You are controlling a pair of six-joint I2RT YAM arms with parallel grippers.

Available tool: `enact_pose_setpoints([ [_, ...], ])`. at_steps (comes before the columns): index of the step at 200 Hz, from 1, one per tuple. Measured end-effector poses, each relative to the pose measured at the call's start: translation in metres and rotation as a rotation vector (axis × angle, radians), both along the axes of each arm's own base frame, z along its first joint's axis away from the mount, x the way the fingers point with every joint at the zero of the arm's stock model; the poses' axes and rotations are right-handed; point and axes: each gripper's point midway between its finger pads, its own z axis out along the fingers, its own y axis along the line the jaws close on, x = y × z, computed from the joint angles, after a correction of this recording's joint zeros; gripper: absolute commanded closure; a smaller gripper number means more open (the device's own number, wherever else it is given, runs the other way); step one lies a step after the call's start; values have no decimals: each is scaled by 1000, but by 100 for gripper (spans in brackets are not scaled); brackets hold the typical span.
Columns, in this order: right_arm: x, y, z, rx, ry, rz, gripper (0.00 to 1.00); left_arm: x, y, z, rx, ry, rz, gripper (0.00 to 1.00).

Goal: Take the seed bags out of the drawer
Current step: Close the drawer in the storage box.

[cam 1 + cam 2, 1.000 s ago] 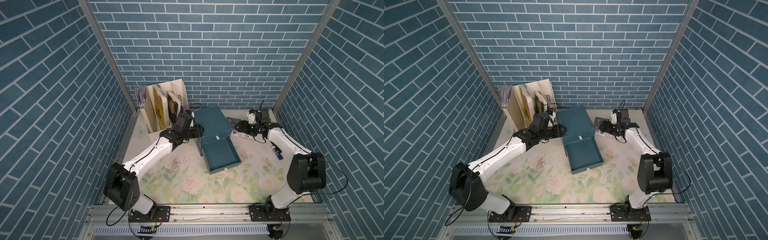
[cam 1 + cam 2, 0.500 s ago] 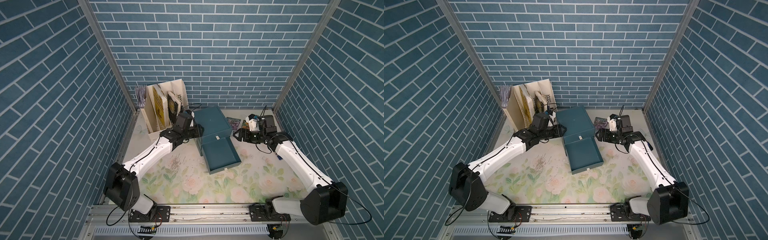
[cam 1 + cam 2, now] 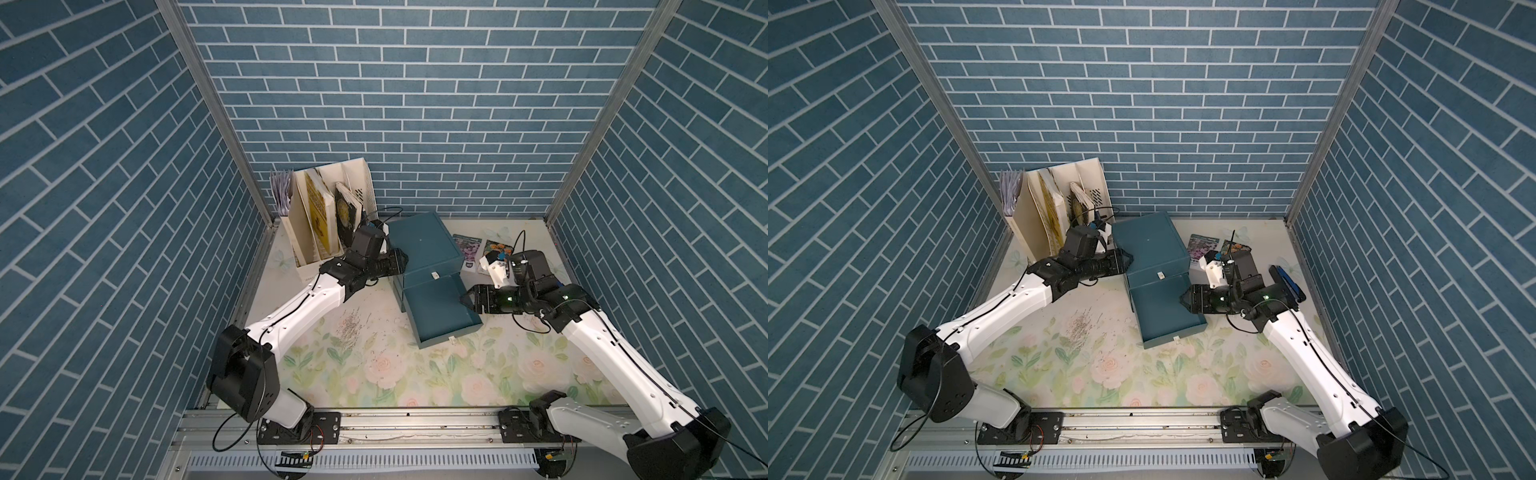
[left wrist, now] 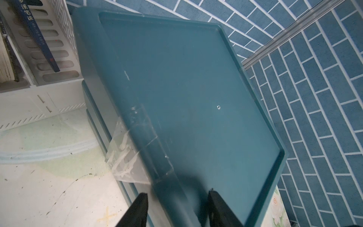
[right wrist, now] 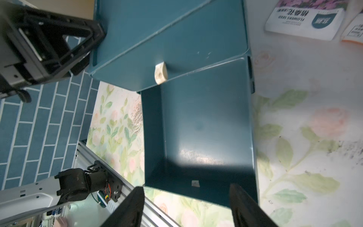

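Open drawer (image 3: 440,309) juts forward from the cabinet (image 3: 422,243). Its inside is reachable from above and is walled at the front and sides. Left gripper (image 3: 402,262) clamps the cabinet's left edge, with the book rack (image 3: 320,220) close beside. Right gripper (image 3: 463,297), jaws apart, sits at the drawer's right wall. Seed packets (image 3: 467,248) lie right of the cabinet. The mat (image 3: 365,374) in front lies open.
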Motion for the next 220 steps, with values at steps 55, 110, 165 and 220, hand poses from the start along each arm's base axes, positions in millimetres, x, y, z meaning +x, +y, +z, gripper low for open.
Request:
enact_pose_setpoints([
  [55,-43,9,-12,5,52,54,33,0,0,0,0,0,0,47],
  [110,-78,20,-36,-35,89,91,36,0,0,0,0,0,0,47],
  [165,-98,30,-67,-112,67,101,38,0,0,0,0,0,0,47],
  [220,-94,33,-85,-159,-14,42,40,0,0,0,0,0,0,47],
])
